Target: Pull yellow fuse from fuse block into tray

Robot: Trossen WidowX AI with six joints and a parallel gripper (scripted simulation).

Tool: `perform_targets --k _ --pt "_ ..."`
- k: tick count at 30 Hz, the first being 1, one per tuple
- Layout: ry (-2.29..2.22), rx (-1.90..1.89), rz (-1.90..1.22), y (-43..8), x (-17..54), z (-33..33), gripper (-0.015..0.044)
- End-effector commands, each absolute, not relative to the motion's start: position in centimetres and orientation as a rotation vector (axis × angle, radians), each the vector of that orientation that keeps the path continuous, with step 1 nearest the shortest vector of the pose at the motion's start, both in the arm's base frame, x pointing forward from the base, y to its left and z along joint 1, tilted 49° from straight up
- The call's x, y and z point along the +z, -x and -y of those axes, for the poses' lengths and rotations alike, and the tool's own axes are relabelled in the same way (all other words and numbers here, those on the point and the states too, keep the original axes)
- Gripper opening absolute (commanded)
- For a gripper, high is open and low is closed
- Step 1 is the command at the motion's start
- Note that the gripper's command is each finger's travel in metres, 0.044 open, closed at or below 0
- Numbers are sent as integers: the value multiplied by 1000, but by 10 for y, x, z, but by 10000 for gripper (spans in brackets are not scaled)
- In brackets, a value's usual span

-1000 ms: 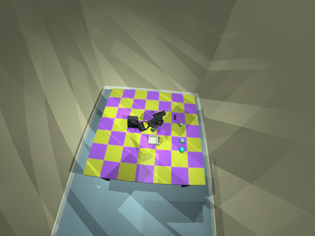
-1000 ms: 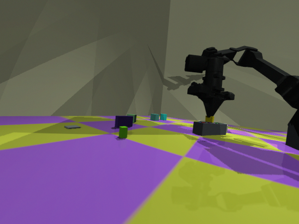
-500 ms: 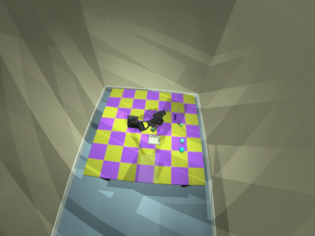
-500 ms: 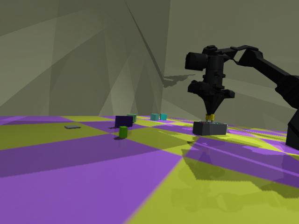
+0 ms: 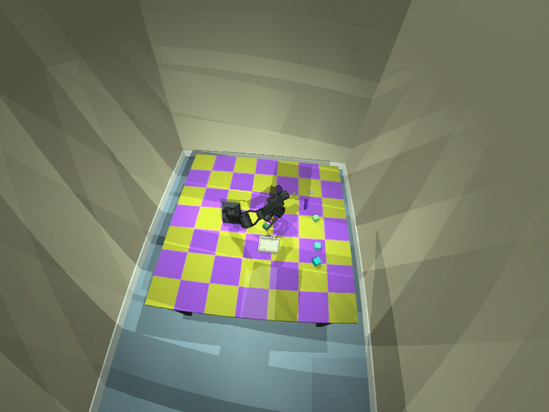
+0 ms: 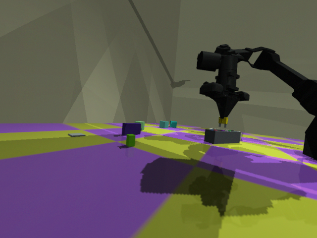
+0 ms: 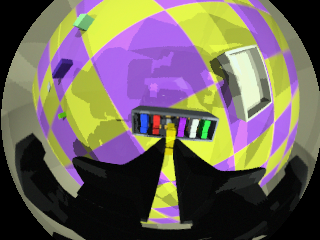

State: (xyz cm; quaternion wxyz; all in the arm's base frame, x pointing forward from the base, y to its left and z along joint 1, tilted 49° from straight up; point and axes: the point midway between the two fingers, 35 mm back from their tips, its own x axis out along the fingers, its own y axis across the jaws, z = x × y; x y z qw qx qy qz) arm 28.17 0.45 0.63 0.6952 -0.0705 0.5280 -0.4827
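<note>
My gripper (image 6: 223, 117) (image 7: 169, 141) is shut on the yellow fuse (image 6: 223, 120) (image 7: 171, 132). The fuse hangs upright with its two metal prongs clear above the dark grey fuse block (image 6: 222, 137) (image 7: 175, 110). In the wrist view the block holds a blue fuse (image 7: 144, 123), a red fuse (image 7: 156, 124), a purple fuse (image 7: 182, 126), a white fuse (image 7: 193, 128) and a green fuse (image 7: 205, 129). The white tray (image 5: 268, 245) (image 7: 250, 82) is empty and stands a little apart from the block.
A dark blue block (image 5: 305, 203) (image 6: 131, 128) (image 7: 62, 68), a small green block (image 5: 292, 194) (image 6: 130, 140) (image 7: 62, 115), a pale green cube (image 5: 315, 217) (image 7: 83, 22), two teal cubes (image 5: 317, 245) (image 5: 316, 261) and a flat grey piece (image 6: 77, 134) lie beyond the block, away from the tray.
</note>
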Motion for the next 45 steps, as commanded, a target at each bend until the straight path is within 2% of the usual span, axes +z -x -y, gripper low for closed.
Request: perform_targets --k 1,9,22,35,45 --pt "148 -1078 -1175 -283 11 -10 0" --pt "147 -1076 -1176 -284 19 -13 0" --pt "138 -1062 -1183 -291 85 45 0" --pt "154 -1081 -1173 -270 151 105 0" --pt "155 -1082 -1172 -268 149 113 0"
